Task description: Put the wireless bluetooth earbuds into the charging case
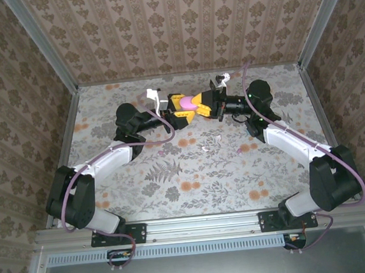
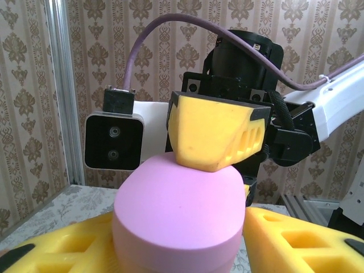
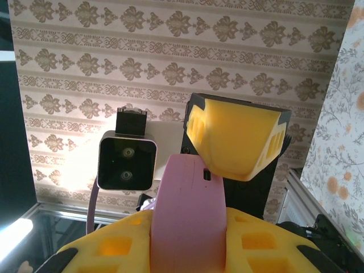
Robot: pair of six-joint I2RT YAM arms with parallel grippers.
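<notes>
The pink pebble-shaped charging case (image 1: pixel 185 102) hangs in the air over the far middle of the table, held by my right gripper alone. My left gripper (image 1: pixel 179 113) is part open around it; in the left wrist view the case (image 2: pixel 176 199) sits between my yellow fingers (image 2: pixel 296 239). My right gripper (image 1: pixel 200 104) is shut on its broad sides; in the right wrist view the case (image 3: pixel 187 193) stands edge-on, showing a small port and a thin seam. Tiny earbuds lie on the table below: a white one (image 1: pixel 204 147) and a pink one (image 1: pixel 241 148).
The floral table (image 1: pixel 175 194) is walled by patterned panels and metal rails (image 1: pixel 66 127). The other arm's wrist camera (image 2: pixel 114 141) faces mine closely. A white cable clip (image 1: pixel 152 94) juts from the left wrist.
</notes>
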